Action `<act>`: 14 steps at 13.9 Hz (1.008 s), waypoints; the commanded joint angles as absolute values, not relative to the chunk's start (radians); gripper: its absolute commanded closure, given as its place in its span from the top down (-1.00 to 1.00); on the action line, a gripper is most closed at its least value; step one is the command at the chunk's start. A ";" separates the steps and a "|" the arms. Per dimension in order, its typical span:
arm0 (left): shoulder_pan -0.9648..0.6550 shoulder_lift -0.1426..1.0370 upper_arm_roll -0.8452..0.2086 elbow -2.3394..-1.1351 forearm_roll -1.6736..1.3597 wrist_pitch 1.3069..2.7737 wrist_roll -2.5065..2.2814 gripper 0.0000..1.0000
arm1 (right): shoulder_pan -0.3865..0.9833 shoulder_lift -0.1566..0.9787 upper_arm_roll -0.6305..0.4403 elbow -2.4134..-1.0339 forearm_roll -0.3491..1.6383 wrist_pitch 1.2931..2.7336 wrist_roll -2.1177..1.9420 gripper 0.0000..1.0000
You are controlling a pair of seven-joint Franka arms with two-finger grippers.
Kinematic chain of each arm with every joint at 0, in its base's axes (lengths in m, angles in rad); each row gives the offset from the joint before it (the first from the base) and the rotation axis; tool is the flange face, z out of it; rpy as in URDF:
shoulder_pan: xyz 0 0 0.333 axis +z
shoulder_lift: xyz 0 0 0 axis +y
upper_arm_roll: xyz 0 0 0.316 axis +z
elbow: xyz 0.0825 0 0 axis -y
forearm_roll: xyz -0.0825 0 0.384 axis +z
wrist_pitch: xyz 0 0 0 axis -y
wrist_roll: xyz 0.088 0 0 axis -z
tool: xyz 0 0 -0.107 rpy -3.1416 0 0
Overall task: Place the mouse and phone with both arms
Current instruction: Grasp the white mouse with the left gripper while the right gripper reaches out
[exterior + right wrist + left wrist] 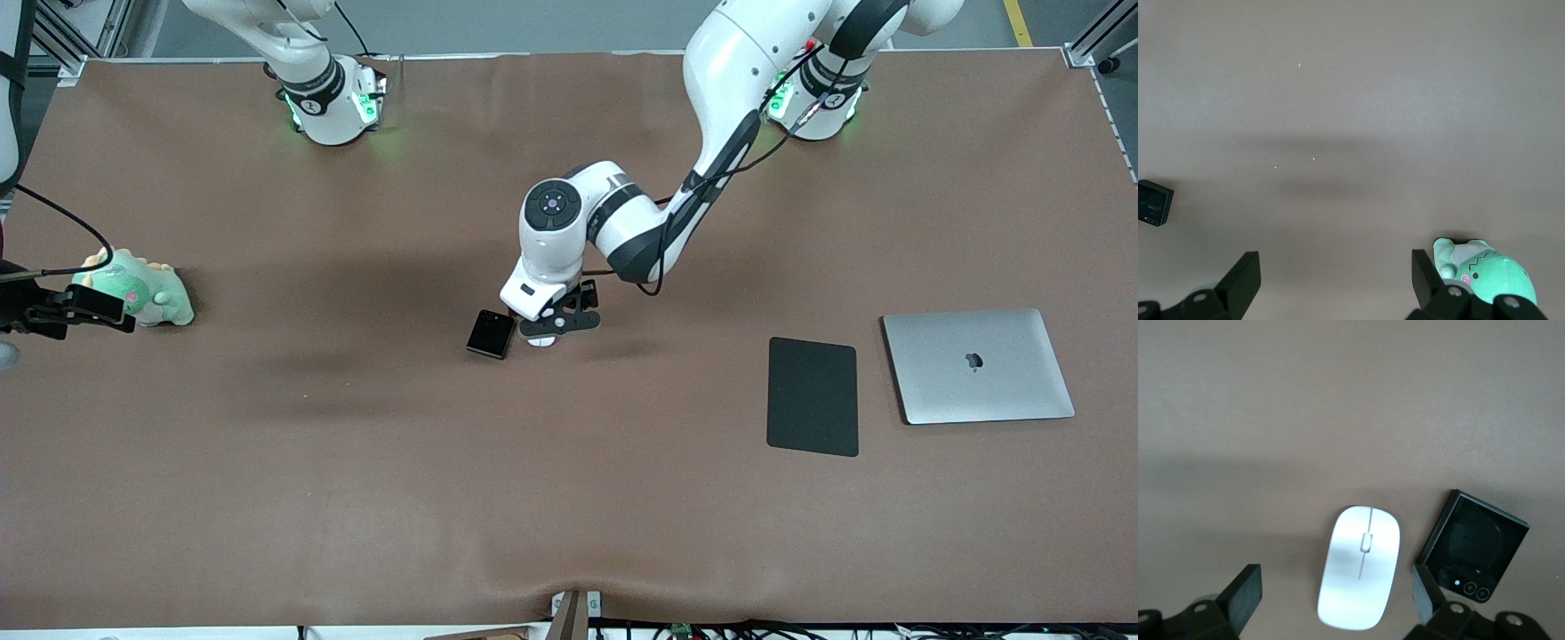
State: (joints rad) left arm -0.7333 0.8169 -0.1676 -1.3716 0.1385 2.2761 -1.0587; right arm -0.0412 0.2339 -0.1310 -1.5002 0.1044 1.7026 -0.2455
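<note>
Two pincers gape over brown table (356, 462) — left pincer (1335, 603) straddling mouse (1359, 576), right pincer (1331, 283) beside plush (1485, 277).

in the front view the left gripper (544, 332) hides most of the mouse (543, 340); the right gripper (53, 309) overlaps the green plush toy (147, 293).

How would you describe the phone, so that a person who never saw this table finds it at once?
Start at the left gripper, which hangs open over the middle of the brown table with the white mouse under it. The phone lies flat beside that mouse, toward the right arm's end. It is a small glossy black near-square, unlike the larger matte black pad.
</note>
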 commanded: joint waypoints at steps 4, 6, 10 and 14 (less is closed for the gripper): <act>-0.791 0.888 -0.140 -1.339 0.163 2.344 -1.101 1.00 | -0.069 0.267 -0.118 -1.485 0.147 1.698 -0.245 1.00; -0.810 0.903 -0.121 -1.339 0.164 2.344 -1.100 1.00 | -0.072 0.302 -0.118 -1.485 0.173 1.759 -0.248 1.00; -0.853 0.939 -0.084 -1.339 0.164 2.356 -1.100 1.00 | -0.060 0.330 -0.118 -1.497 0.175 1.766 -0.244 1.00; -0.859 0.942 -0.075 -1.339 0.164 2.358 -1.100 1.00 | -0.037 0.356 -0.115 -1.512 0.176 1.764 -0.244 1.00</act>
State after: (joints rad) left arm -0.8447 0.9263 -0.0912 -1.3678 0.1385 2.3487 -1.0639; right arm -0.0478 0.3478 -0.1206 -1.5092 0.1586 1.7682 -0.2452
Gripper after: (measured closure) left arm 0.000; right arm 0.000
